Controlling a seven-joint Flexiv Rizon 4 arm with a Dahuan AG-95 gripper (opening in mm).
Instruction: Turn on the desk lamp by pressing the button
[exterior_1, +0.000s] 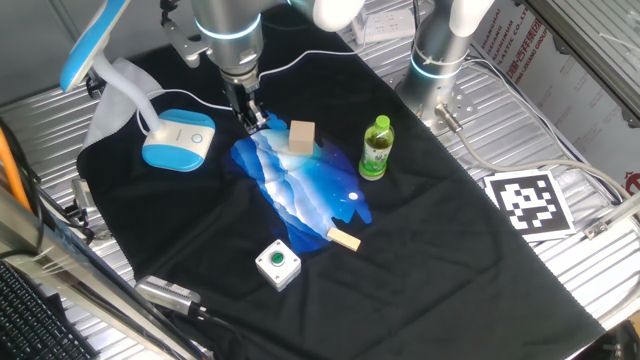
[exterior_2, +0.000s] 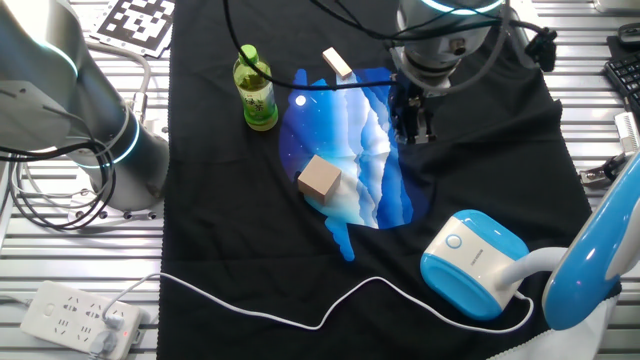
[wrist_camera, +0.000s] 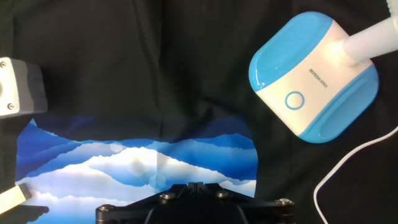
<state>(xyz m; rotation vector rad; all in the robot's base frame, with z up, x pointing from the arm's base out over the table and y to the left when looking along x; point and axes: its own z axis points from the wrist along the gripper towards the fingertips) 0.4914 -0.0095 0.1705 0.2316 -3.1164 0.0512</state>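
Note:
The desk lamp's blue-and-white oval base (exterior_1: 180, 140) sits on the black cloth at the left, its white neck rising to the blue head (exterior_1: 95, 40). The small round button (exterior_1: 197, 139) is on the base's top, on the side facing the gripper. My gripper (exterior_1: 252, 118) hangs to the right of the base, over the left edge of the blue picture, apart from the lamp. In the other fixed view the gripper (exterior_2: 413, 130) is beyond the base (exterior_2: 475, 262) and button (exterior_2: 455, 241). The hand view shows the base (wrist_camera: 314, 74) and button (wrist_camera: 294, 101) at upper right, with the fingertips (wrist_camera: 194, 185) touching each other.
A wooden block (exterior_1: 302, 137), a green bottle (exterior_1: 376, 148) and a small wooden piece (exterior_1: 344, 238) lie on or by the blue picture (exterior_1: 300, 190). A white box with a green button (exterior_1: 277, 264) stands in front. The lamp's white cable (exterior_2: 300, 305) runs to a power strip (exterior_2: 80, 318).

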